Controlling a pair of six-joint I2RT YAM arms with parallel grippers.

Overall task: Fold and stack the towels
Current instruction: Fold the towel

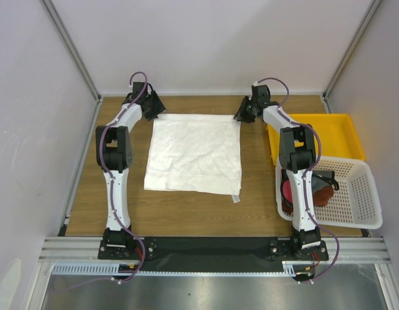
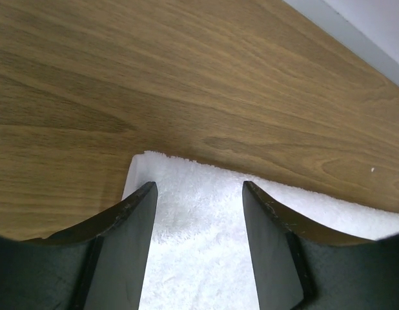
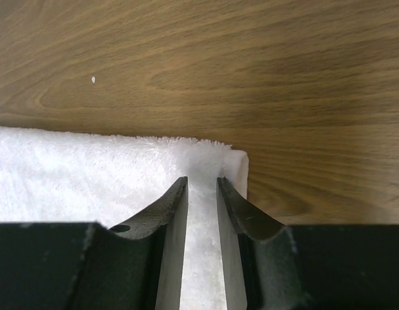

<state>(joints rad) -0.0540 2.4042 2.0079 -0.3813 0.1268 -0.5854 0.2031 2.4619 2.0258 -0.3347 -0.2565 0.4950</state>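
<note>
The large white towel (image 1: 194, 154) lies spread flat in the middle of the wooden table, its small tag (image 1: 236, 198) at the near right corner. My left gripper (image 1: 155, 111) is at the towel's far left corner. In the left wrist view it (image 2: 198, 187) stands open, straddling that corner of the towel (image 2: 199, 258). My right gripper (image 1: 241, 115) is at the far right corner. In the right wrist view its jaws (image 3: 201, 182) are slightly apart over the flat towel (image 3: 70, 174). A magenta-pink towel (image 1: 286, 190) and a reddish-brown towel (image 1: 323, 190) sit in the basket.
A white perforated basket (image 1: 364, 200) stands at the near right, partly behind the right arm. A yellow tray (image 1: 345, 139) lies behind it along the right wall. Grey walls enclose the table on the left, back and right.
</note>
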